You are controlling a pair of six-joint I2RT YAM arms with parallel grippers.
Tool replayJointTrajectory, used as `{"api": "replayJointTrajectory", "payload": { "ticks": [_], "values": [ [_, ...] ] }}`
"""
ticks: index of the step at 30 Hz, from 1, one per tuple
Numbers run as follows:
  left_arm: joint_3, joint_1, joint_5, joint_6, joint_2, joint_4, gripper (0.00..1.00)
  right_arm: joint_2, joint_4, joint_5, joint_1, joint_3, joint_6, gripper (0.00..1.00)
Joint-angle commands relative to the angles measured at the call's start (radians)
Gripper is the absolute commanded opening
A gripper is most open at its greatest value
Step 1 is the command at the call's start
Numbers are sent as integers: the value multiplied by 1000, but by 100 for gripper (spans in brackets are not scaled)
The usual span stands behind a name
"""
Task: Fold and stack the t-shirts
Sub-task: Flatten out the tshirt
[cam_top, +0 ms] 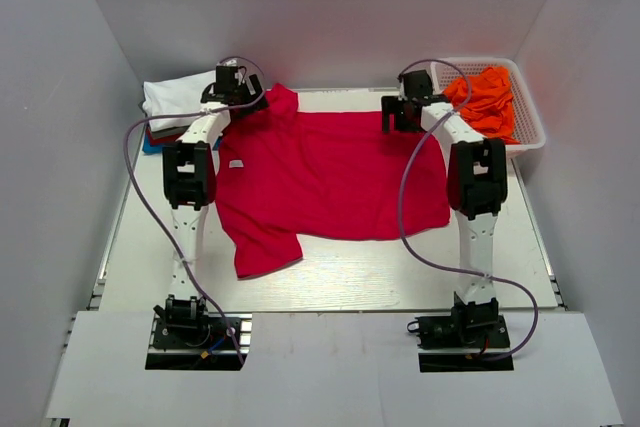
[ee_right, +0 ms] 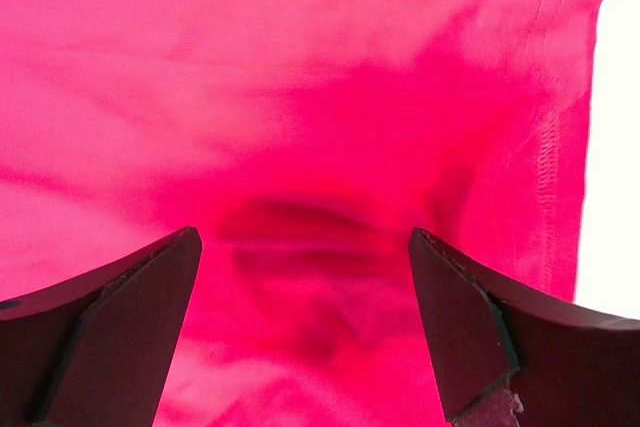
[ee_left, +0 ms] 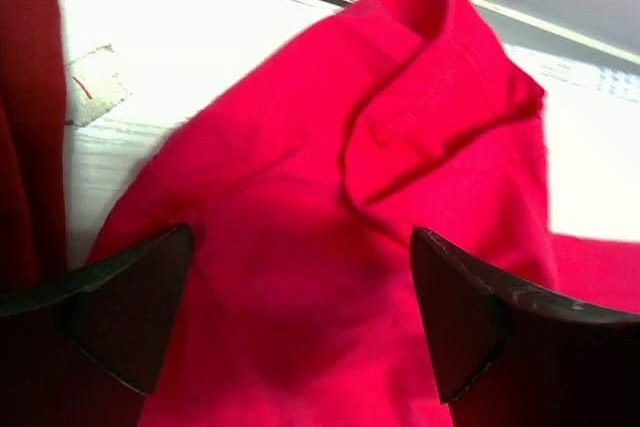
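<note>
The crimson t-shirt point(cam_top: 330, 177) lies spread on the pale wood-grain table point(cam_top: 400, 277), a soft matte knit, mostly flat, with one short sleeve trailing toward the near edge. The left gripper point(ee_left: 300, 247) stands with its jaws wide apart over the far sleeve point(ee_left: 440, 107). That sleeve sits just beyond and between the dark wedge-shaped fingers point(ee_left: 130, 317), doubled over into a rounded fold with a stitched hem along its crest. Smooth cloth fills the gap between the tips. The right gripper point(ee_right: 305, 237) is likewise spread wide, nothing pinched, over the shirt's opposite far edge. A short shadowed pucker point(ee_right: 300, 227) rises in the fabric directly between its jaws, and a double-stitched hem point(ee_right: 548, 147) runs outside the right-hand finger. Whether either pair of tips touches the cloth cannot be told. Outward of the left jaws lies a folded stack with a white shirt point(cam_top: 175, 97) on top. Outward of the right jaws, a crumpled orange shirt point(cam_top: 485, 97) fills a white lattice basket point(cam_top: 530, 132).
</note>
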Motion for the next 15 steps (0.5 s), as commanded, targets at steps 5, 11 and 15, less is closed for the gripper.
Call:
{"api": "replayJointTrajectory", "payload": {
  "ticks": [5, 11, 15],
  "values": [
    [-125, -13, 62, 12, -360, -57, 100, -354, 51, -49, 58, -157, -30, 90],
    [-426, -13, 33, -68, -657, -180, 100, -594, 69, -83, 65, -452, 113, 90],
    [-709, -13, 24, -172, -880, -232, 100, -751, 32, -5, 57, -677, 221, 90]
  ]
}}
